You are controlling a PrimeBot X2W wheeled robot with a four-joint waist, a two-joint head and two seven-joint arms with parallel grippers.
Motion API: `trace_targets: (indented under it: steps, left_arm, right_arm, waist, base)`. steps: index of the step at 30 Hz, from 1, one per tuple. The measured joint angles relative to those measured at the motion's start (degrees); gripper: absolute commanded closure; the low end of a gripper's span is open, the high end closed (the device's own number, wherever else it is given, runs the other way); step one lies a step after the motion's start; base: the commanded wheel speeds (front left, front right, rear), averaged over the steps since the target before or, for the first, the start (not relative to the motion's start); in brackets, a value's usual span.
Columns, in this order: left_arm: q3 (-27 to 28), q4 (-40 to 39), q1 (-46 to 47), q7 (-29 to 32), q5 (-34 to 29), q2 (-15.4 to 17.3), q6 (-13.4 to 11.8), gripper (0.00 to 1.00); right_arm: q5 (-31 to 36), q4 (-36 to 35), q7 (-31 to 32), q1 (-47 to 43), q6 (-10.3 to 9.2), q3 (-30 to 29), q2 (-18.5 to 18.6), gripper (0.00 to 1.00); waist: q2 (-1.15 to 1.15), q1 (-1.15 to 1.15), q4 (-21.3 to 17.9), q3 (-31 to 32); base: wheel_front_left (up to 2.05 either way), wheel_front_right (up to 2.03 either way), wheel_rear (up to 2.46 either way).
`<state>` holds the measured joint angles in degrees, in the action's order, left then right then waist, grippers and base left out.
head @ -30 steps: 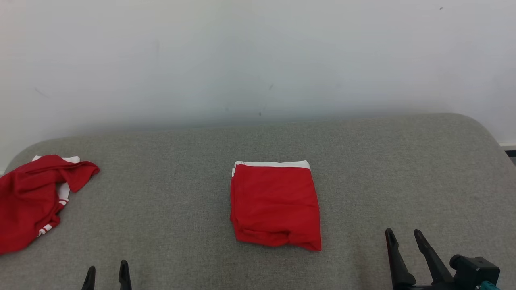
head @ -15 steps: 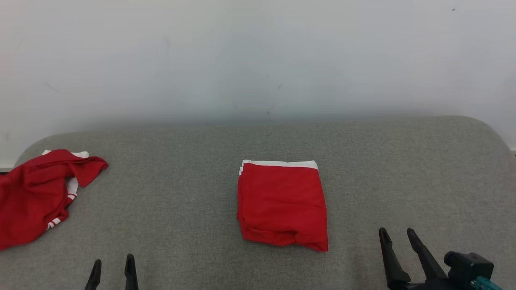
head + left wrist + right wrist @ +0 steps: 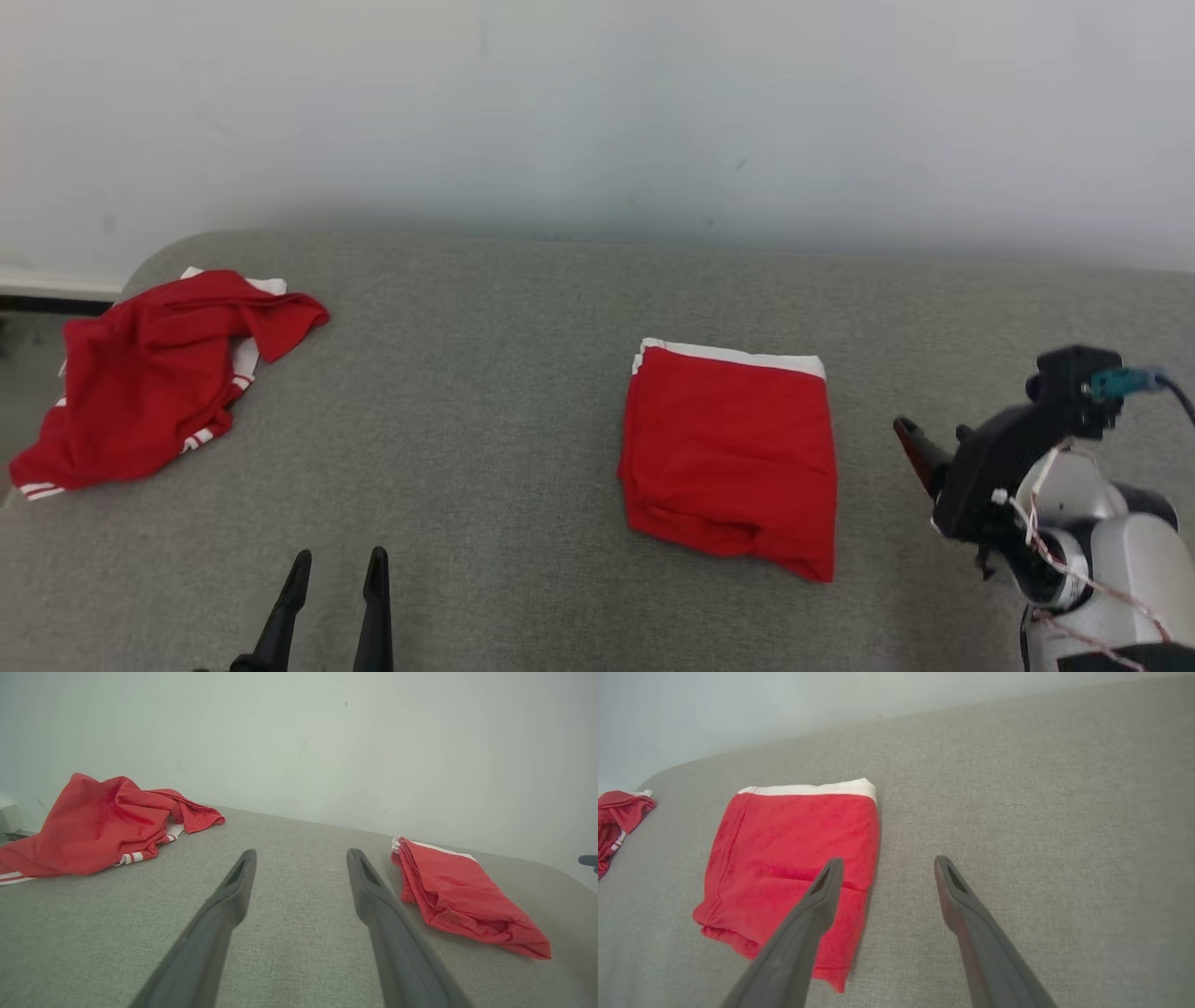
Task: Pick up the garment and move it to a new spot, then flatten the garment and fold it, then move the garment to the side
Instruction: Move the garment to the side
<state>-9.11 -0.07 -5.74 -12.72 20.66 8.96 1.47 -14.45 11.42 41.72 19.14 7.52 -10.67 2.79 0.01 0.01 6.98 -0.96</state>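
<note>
A red garment (image 3: pixel 733 457) with a white band lies folded into a neat rectangle in the middle of the grey padded surface (image 3: pixel 504 373). It also shows in the left wrist view (image 3: pixel 462 896) and the right wrist view (image 3: pixel 794 858). My right gripper (image 3: pixel 934 434) hangs open just off its right edge, above the surface, with its left finger beside the cloth. My left gripper (image 3: pixel 339 557) is open and empty near the front edge, well left of the folded garment (image 3: pixel 301 854).
A second red garment (image 3: pixel 159 373) with white stripes lies crumpled at the surface's far left corner, also seen from the left wrist (image 3: pixel 103 821). A white wall (image 3: pixel 597 112) runs behind the surface. The surface's left edge rounds off beside the crumpled garment.
The head camera has turned, shifting the whole picture right and up. My right arm has moved further into view, its gripper now closer to the folded garment's right edge. Both garments lie unchanged.
</note>
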Motion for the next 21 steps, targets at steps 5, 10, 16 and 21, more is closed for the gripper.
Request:
trace_targets:
  steps: [5, 10, 16, 21]
  left_arm:
    - [-1.53, 0.69, 2.64, -0.40, -0.09, -0.63, 1.05, 0.00]
    - [-2.33, 1.43, 4.21, -0.81, -0.42, -0.81, 1.56, 0.00]
    - [-2.96, 2.52, 5.00, -1.09, -0.42, -0.85, 2.05, 0.00]
    - [-3.43, 3.02, 5.83, -1.33, -0.41, -0.87, 2.16, 0.00]
  right_arm:
    - [4.69, 7.03, 8.47, 6.80, 0.00, -4.26, 0.01, 0.00]
    - [5.86, 11.43, 9.37, 9.04, 0.00, -5.06, 0.00, 0.00]
    - [9.04, 16.04, 8.39, 8.50, 0.01, -5.03, -0.02, 0.00]
    - [10.94, 17.74, 6.38, 8.94, 0.02, -5.95, 0.07, 0.00]
  waist:
    - [0.00, 0.00, 4.08, -2.54]
    - [0.00, 0.00, 7.50, -4.40]
    - [0.00, 0.00, 10.60, -6.27]
    - [-0.01, 0.00, 11.93, -7.53]
  base:
    - [0.00, 0.00, 0.00]
    - [0.00, 0.00, 0.00]
    - [0.00, 0.00, 0.00]
    - [0.00, 0.00, 0.00]
